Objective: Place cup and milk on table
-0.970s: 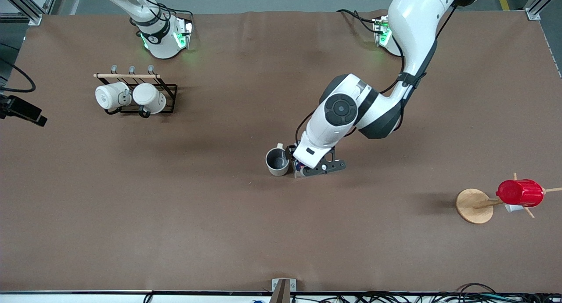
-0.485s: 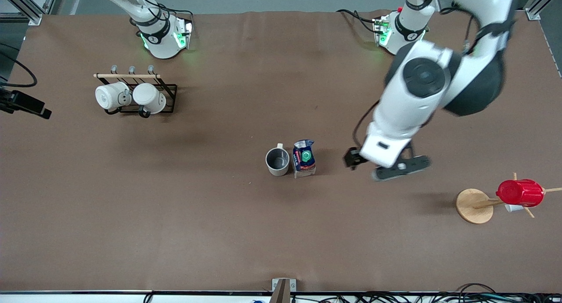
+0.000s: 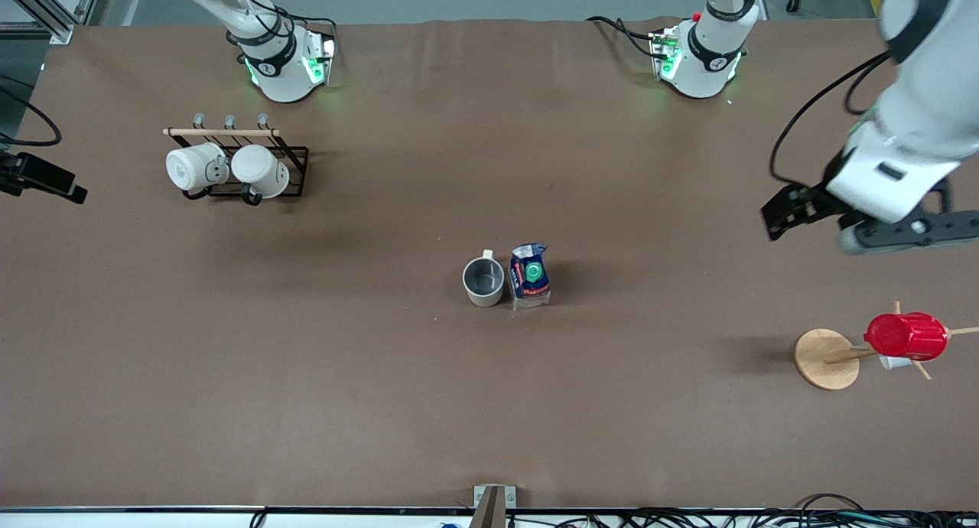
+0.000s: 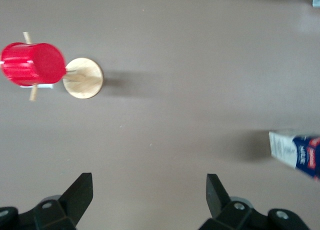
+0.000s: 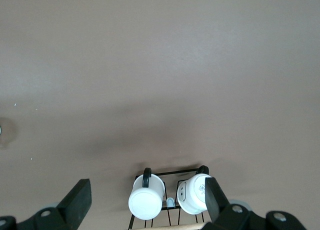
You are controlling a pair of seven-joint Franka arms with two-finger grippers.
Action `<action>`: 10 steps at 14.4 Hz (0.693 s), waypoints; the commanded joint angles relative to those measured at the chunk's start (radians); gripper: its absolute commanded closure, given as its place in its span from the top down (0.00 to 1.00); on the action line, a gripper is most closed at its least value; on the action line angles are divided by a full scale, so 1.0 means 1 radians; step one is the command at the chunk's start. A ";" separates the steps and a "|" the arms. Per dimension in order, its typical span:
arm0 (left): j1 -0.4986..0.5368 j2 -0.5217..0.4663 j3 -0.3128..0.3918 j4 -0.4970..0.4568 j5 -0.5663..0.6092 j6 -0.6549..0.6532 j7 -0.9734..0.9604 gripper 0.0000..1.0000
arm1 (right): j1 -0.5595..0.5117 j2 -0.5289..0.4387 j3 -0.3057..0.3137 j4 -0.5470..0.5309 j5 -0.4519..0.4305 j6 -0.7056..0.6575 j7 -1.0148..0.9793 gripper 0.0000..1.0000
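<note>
table (image 3: 321,375): matte brown cover, broad and flat, both arm bases along its upper edge in the front view.
cup (image 3: 483,281): upright near the table's middle, dark grey inside facing up, small loop handle pointing toward the bases; just beside the milk, on the side toward the right arm's end.
milk (image 3: 529,276): small blue gable-top carton standing upright, green cap on its slope (whether it touches the cup cannot be told).
cup handling: likely rigid and light, smooth-glazed so a bit slippery; best pinched across the rim wall or taken by the handle.
milk handling: probably light, card walls that give under a hard squeeze; best gripped low on 2 flat sides, not the gable.
left gripper (image 3: 814,216): raised over bare table toward the left arm's end, well apart from both items, fingers spread wide with nothing between them (image 4: 145,192).
right gripper (image 5: 145,197): waiting high over the rack (image 5: 167,202) with its 2 white mugs (image 3: 226,168), fingers wide apart, empty.
red ribbed cup (image 3: 906,336): hung on a wooden stand (image 3: 826,359).
progress: both items look already set down.
</note>
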 commanded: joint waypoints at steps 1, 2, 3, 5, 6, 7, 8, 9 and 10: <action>0.029 -0.088 0.012 -0.077 -0.052 -0.024 0.125 1.00 | -0.027 -0.032 0.029 -0.035 0.011 0.011 -0.010 1.00; 0.014 -0.126 0.049 -0.122 -0.057 -0.024 0.139 1.00 | -0.026 -0.034 0.029 -0.035 0.011 0.008 -0.010 1.00; -0.021 -0.158 0.086 -0.157 -0.066 -0.024 0.140 1.00 | -0.026 -0.034 0.029 -0.035 0.011 0.008 -0.009 1.00; -0.076 -0.230 0.152 -0.241 -0.078 -0.026 0.175 1.00 | -0.024 -0.034 0.029 -0.035 0.011 0.008 -0.009 1.00; -0.079 -0.258 0.155 -0.275 -0.086 -0.021 0.179 1.00 | -0.024 -0.034 0.029 -0.035 0.011 0.006 -0.009 1.00; -0.084 -0.275 0.155 -0.292 -0.089 -0.020 0.182 1.00 | -0.024 -0.034 0.029 -0.035 0.011 0.006 -0.010 1.00; -0.093 -0.284 0.161 -0.298 -0.089 -0.024 0.191 1.00 | -0.024 -0.034 0.029 -0.035 0.011 0.008 -0.009 1.00; -0.098 -0.301 0.172 -0.300 -0.089 -0.028 0.208 1.00 | -0.024 -0.034 0.030 -0.035 0.011 0.008 -0.009 1.00; -0.099 -0.303 0.176 -0.297 -0.089 -0.038 0.232 1.00 | -0.021 -0.034 0.030 -0.035 0.009 0.006 -0.010 1.00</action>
